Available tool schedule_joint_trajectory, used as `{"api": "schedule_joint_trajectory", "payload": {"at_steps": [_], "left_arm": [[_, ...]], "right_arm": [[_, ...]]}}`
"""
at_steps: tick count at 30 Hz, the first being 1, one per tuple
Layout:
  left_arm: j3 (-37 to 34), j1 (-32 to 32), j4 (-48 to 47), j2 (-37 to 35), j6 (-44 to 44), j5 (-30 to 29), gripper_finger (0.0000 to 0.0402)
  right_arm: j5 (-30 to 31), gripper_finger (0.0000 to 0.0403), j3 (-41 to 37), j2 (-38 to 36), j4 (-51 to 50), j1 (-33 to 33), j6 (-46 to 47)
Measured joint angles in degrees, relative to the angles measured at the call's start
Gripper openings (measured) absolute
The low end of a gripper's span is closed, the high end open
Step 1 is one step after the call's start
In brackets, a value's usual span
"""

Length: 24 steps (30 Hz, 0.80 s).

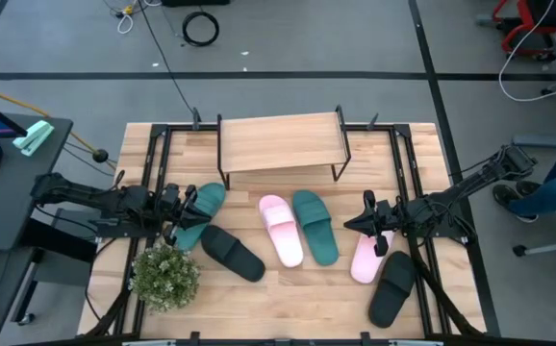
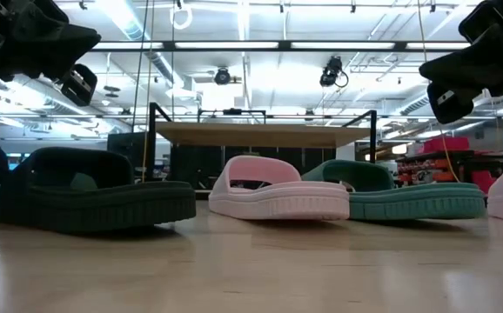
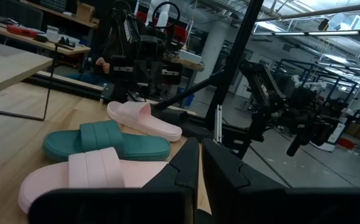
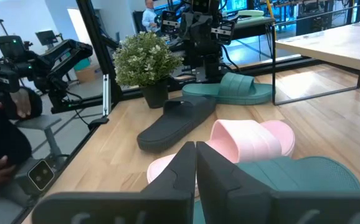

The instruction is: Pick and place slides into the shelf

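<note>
Slides all lie loose on the tabletop, and I judge the pale pink slide (image 1: 366, 258) nearest my right gripper (image 1: 368, 223), fingers closed and empty, long axis pointing past the shelf's right side; left gripper (image 1: 184, 213) likewise closed.

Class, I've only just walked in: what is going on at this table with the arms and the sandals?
Two robot arms are set to move six slides onto the shelf, whose top carries nothing. All the slides lie on the table. The left hand hovers by a teal slide, and the right hand by a pink slide. Both hands are shut and hold nothing.
</note>
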Motion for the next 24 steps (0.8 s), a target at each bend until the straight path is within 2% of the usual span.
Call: {"api": "schedule_joint_trajectory", "payload": {"at_steps": [9, 17, 21, 24], "left_arm": [[0.0, -0.02, 0.19, 0.02, -0.01, -0.01, 0.0036], [0.0, 0.09, 2.64, 0.02, 0.64, -0.14, 0.0024], [0.89, 0.21, 3.73, 0.03, 9.91, -0.28, 0.0022], [4.63, 0.11, 2.97, 0.7, 19.42, -0.26, 0.004]], "right_arm": [[0.0, 0.0019, 0.0, 0.0, 0.0, -0.01, 0.0], [0.01, 0.0019, -0.01, 0.01, 0.0, -0.02, 0.0], [0.01, 0.0019, -0.01, 0.01, 0.0, 0.0, 0.0], [-0.01, 0.0019, 0.0, -0.01, 0.0, 0.0, 0.0]]}}
